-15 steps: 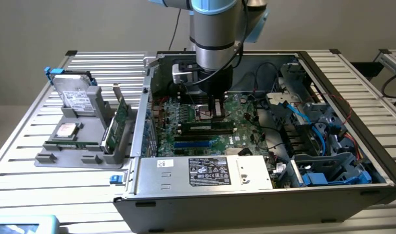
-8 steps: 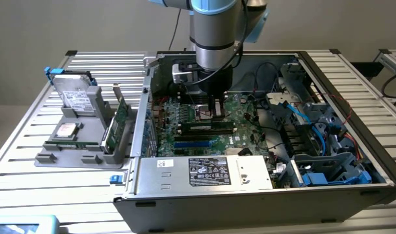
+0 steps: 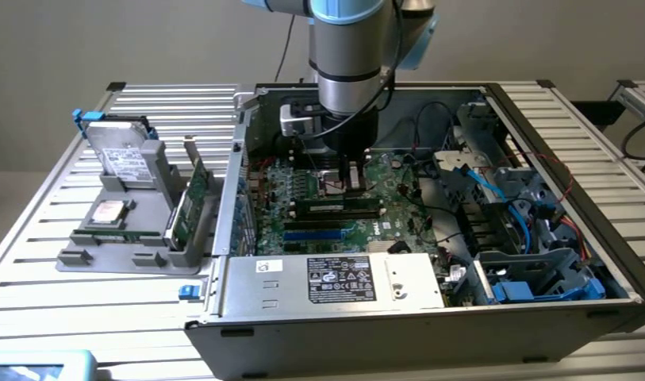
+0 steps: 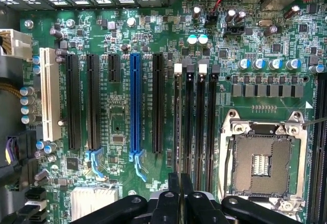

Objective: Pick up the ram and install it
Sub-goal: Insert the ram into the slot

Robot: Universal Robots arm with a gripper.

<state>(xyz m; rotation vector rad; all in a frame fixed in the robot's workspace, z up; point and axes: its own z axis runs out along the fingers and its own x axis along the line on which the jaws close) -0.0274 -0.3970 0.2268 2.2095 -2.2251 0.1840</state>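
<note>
The ram (image 3: 116, 236) appears as a long, narrow dark-green stick lying in the front groove of the grey holder (image 3: 78, 258), on the exterior view's left outside the computer case. My gripper (image 3: 338, 176) is far from it, lowered inside the open case over the motherboard (image 3: 301, 194). In the wrist view the gripper (image 4: 180, 189) hovers over the near end of the black memory slots (image 4: 194, 121). Its two black fingers (image 4: 173, 196) are pressed together, shut, with nothing seen between them. The slots (image 3: 338, 208) lie just under the gripper.
The holder also carries an upright hard drive (image 3: 121, 155), a flat CPU (image 3: 109, 213) and a taller green card (image 3: 198, 198). In the case are the power supply (image 3: 333, 278), blue cables (image 3: 512, 214), a CPU socket (image 4: 263, 157) and a blue expansion slot (image 4: 135, 106).
</note>
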